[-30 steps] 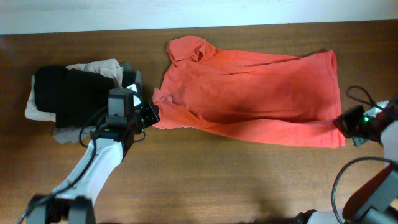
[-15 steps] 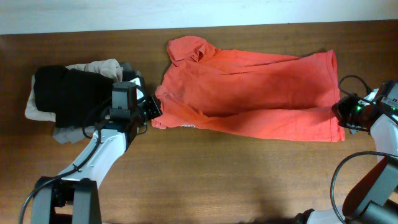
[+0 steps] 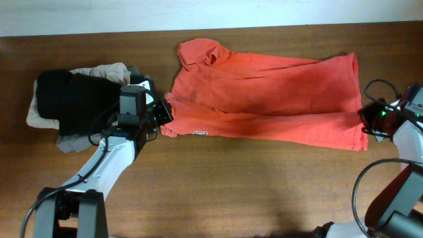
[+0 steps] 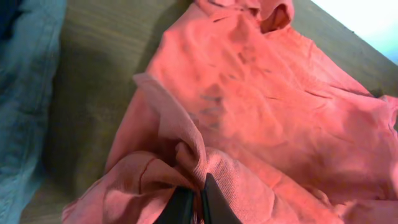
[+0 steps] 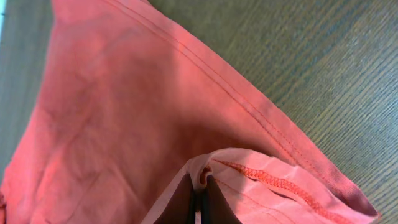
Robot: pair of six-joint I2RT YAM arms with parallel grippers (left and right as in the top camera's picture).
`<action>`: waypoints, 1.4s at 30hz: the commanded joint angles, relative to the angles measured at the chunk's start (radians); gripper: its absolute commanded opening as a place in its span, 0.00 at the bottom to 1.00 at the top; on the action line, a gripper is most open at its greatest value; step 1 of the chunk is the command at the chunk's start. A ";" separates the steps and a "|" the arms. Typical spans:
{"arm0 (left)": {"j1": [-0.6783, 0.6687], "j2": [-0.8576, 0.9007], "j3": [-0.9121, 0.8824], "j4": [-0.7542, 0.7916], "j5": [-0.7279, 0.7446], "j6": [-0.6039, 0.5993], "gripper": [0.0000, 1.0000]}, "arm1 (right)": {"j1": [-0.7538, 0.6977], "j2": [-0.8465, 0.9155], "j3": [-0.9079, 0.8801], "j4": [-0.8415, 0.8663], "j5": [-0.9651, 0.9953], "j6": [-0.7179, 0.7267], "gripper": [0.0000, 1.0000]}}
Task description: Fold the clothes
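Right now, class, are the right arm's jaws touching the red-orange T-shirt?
Touching. The right wrist view shows the jaws shut on a stitched hem fold of the red-orange T-shirt, with cloth pinched between them.

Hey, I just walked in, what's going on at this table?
Two robot arms are working on a red-orange T-shirt lying lengthwise on the wooden table. The left arm has its jaws shut on bunched fabric at the shirt's collar end. The right arm has its jaws shut on the hem corner at the other end. No fold across the shirt is finished yet. A pile of black, beige and grey garments sits beside the left arm.
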State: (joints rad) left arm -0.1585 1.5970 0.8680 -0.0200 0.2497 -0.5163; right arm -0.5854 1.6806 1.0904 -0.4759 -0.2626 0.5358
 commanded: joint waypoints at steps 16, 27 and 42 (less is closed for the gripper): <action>-0.058 0.058 0.038 0.032 -0.067 0.045 0.11 | 0.003 0.043 0.020 0.039 -0.132 0.006 0.06; -0.058 0.058 0.038 0.051 -0.090 0.044 0.11 | 0.012 0.043 0.020 0.027 -0.149 0.103 0.06; -0.059 0.075 0.054 0.051 -0.091 0.087 0.37 | 0.048 0.043 0.019 0.037 -0.092 0.206 0.10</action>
State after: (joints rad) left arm -0.2161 1.6627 0.8814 0.0273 0.1680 -0.4789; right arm -0.5461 1.7226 1.0904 -0.4530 -0.3752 0.7235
